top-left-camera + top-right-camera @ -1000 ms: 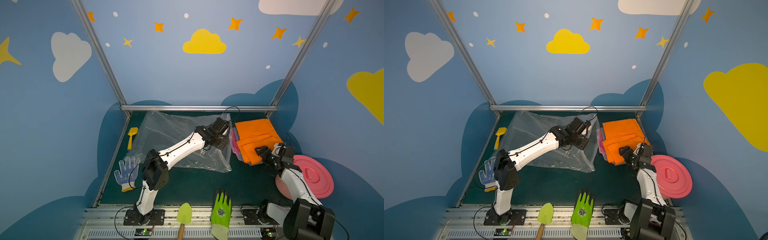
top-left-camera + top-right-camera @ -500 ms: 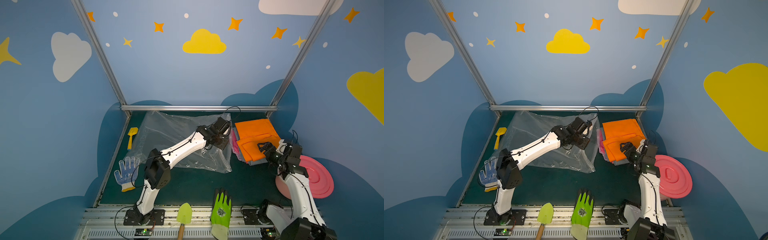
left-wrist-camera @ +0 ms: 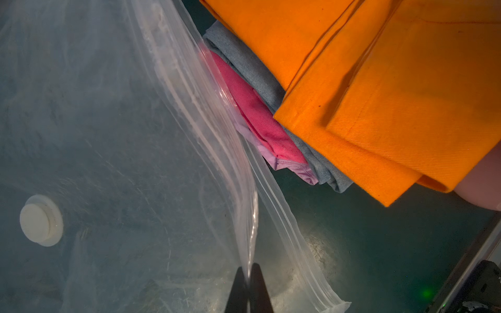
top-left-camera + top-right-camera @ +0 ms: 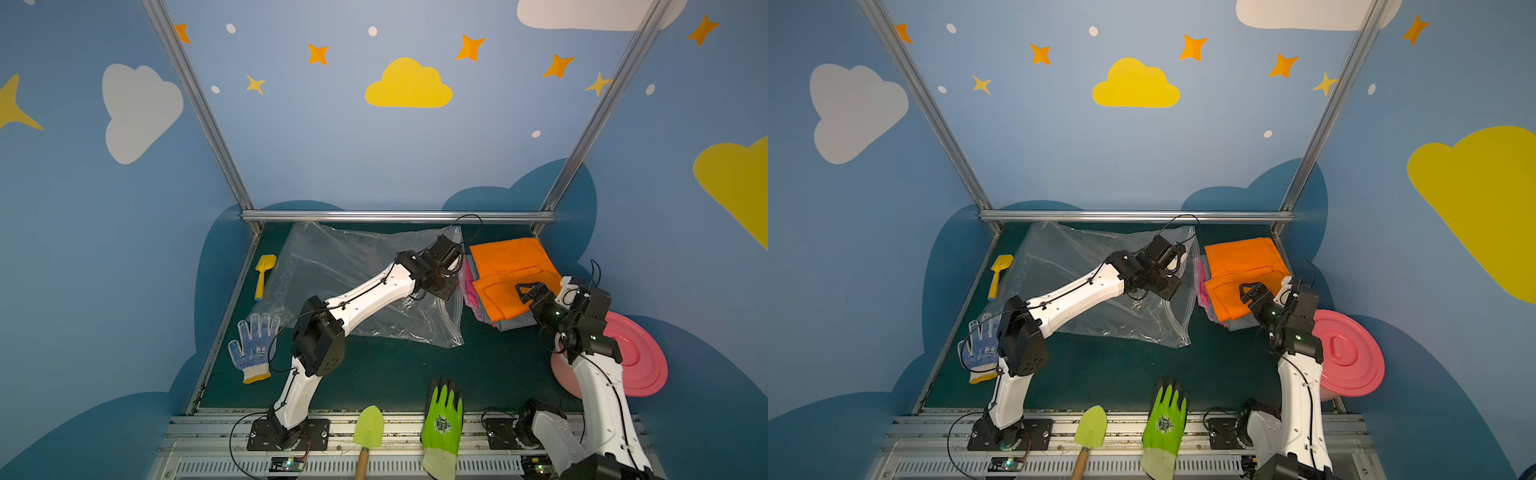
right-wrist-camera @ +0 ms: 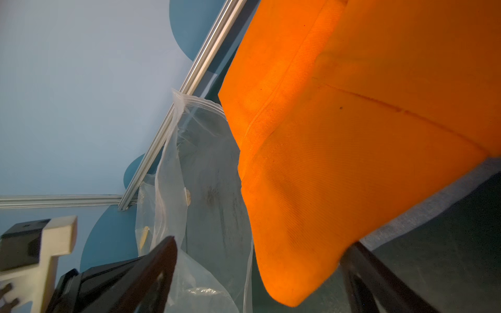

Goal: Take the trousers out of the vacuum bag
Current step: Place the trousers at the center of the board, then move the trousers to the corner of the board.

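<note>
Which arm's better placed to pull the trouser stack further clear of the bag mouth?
Right. The right gripper is open around a corner of the orange trousers, which top the stack. The left gripper is shut on the edge of the vacuum bag, so it's occupied.

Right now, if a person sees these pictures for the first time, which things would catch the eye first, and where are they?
The orange trousers stand out most, lying on top of the other folded trousers at the far right of the green mat. Just left of them lies the clear vacuum bag, its zip edge pinched by the shut left gripper. The open right gripper is at the orange trousers' near edge.
</note>
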